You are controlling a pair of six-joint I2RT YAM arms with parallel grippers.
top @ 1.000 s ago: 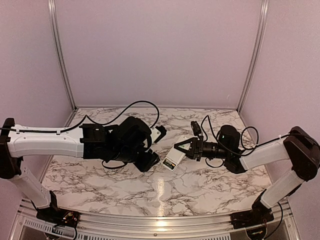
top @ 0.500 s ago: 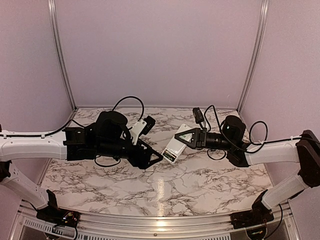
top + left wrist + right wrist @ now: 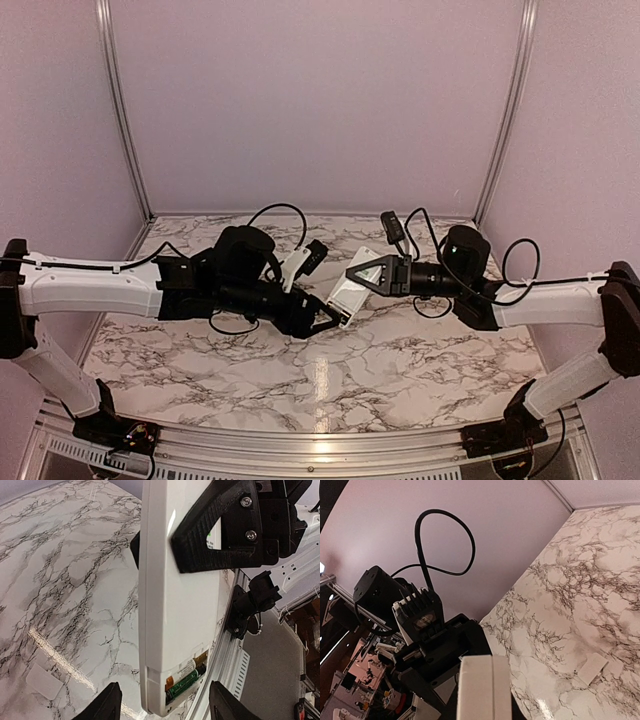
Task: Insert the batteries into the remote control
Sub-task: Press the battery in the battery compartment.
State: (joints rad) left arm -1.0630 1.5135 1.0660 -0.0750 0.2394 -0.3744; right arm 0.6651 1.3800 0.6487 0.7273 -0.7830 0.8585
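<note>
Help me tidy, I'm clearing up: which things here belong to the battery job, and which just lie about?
Job:
remote, held in the right gripper
batteries, seated in it
left gripper, open at its battery end

Lying about:
loose white cover on the table

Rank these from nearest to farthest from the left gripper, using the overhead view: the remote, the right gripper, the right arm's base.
Measured from the left gripper:
1. Remote: just to its right, with its near end right by that gripper.
2. Right gripper: clamped on the remote, farther along it to the right.
3. Right arm's base: far off, at the bottom right of the view.
</note>
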